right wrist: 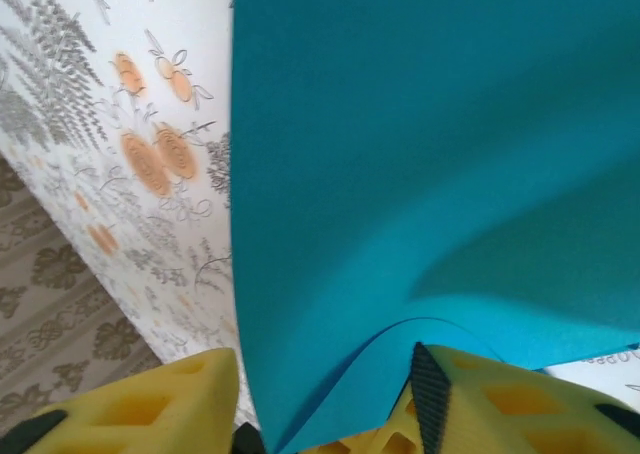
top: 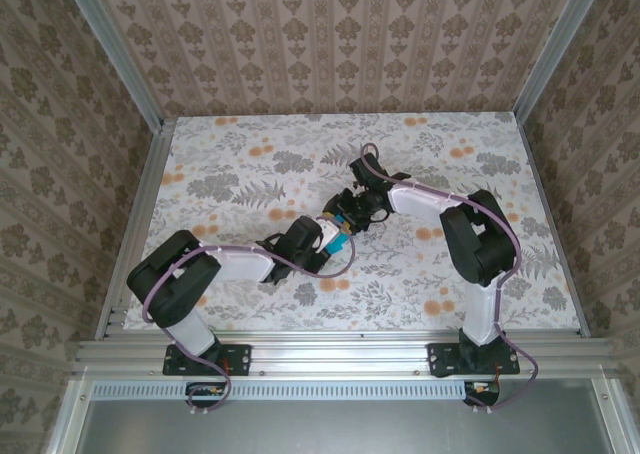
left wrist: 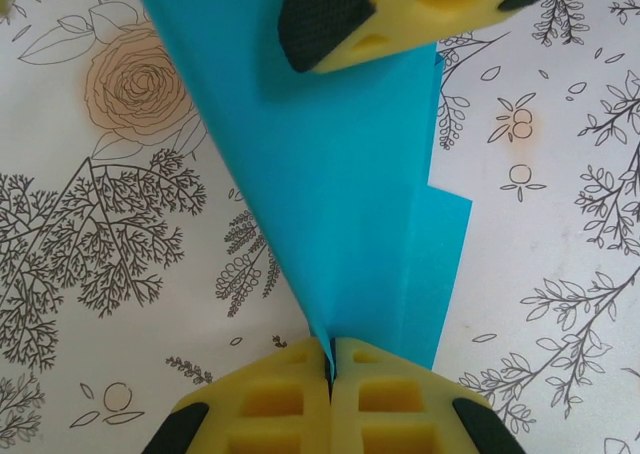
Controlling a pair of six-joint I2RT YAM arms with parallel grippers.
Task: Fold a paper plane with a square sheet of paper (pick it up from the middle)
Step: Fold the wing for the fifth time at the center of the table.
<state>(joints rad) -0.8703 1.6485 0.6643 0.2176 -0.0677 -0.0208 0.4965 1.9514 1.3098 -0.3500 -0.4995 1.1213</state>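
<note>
The square sheet of paper (left wrist: 330, 194) is bright cyan-blue and folded into a layered, tapering shape with a stepped flap on its right. It hangs above the floral table between the two grippers. My left gripper (left wrist: 330, 359) is shut on its narrow end. In the top view the left gripper (top: 328, 236) and right gripper (top: 352, 214) meet at mid-table, with a sliver of the paper (top: 338, 241) between them. In the right wrist view the paper (right wrist: 400, 124) runs down into the gap of my right gripper (right wrist: 325, 379). Those jaws stand apart, and a curled layer rests against the right finger (right wrist: 500, 404).
The table (top: 250, 174) has a white cloth with grey leaves and orange flowers. Patterned walls and aluminium posts (top: 150, 134) close it in on three sides. Both arms reach inward from the near edge, their cables looping alongside.
</note>
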